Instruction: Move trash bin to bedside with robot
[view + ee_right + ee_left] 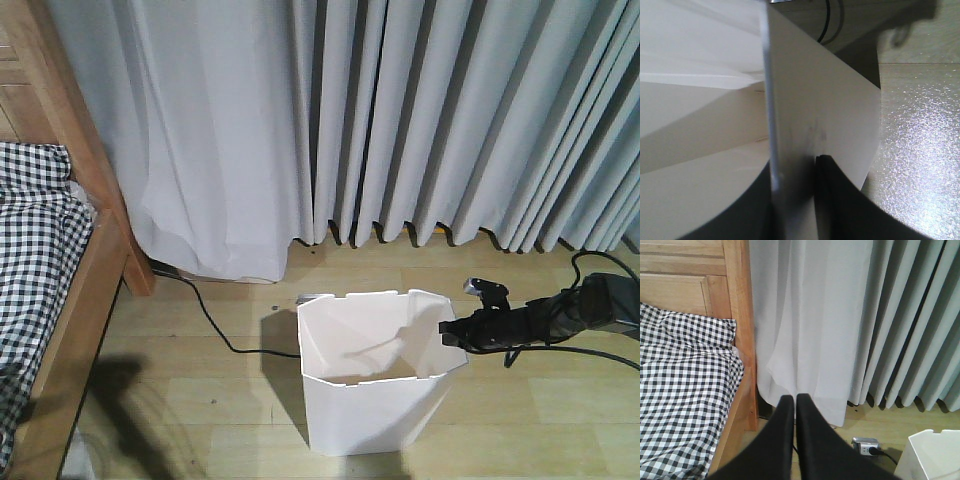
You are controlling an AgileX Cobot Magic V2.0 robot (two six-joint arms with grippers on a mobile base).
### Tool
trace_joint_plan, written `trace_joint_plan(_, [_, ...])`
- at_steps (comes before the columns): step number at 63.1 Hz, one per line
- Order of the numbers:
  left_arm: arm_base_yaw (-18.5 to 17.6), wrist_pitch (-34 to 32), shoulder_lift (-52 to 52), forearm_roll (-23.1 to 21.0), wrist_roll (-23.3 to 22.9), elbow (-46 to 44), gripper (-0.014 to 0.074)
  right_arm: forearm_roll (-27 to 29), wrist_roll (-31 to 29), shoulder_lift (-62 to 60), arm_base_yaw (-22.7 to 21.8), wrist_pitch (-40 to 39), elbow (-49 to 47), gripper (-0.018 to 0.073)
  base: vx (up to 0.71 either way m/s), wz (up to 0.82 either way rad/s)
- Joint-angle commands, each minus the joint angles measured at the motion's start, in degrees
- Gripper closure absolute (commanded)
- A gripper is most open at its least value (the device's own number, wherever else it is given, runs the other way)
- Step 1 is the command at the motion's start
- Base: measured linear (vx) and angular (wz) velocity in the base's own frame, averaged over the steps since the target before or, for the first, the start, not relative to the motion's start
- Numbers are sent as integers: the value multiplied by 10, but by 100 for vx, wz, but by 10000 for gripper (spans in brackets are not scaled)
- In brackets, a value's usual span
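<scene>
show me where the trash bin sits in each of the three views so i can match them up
Exterior front view: the trash bin stands on the floor at lower centre, the right hand on its right rim.
Left wrist view: only its corner shows at bottom right.
Right wrist view: its wall fills the centre, clamped edge-on between the fingers.
Shared landmark: the grey curtain, also seen in the left wrist view.
</scene>
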Motion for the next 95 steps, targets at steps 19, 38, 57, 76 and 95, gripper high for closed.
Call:
trace_joint_plan(19, [-2,-38,-8,-1,-2,2,603,15,5,-28,-2,77,-6,166,0,0])
trace_joint_plan(38, [-2,-38,-8,-1,-2,2,603,18,-2,-28,-2,75,-6,13,0,0])
trace_joint_plan(57, [-2,-38,-8,-1,-2,2,603,33,-1,-28,-2,77,-5,14,0,0])
trace_joint_plan(76, [-2,-38,-8,-1,-2,2,603,41,25,-54,-25,68,-3,14,0,0])
trace_joint_plan(95, [-2,-38,-8,-1,-2,2,603,41,5,-122,-19,-4,70,14,0,0])
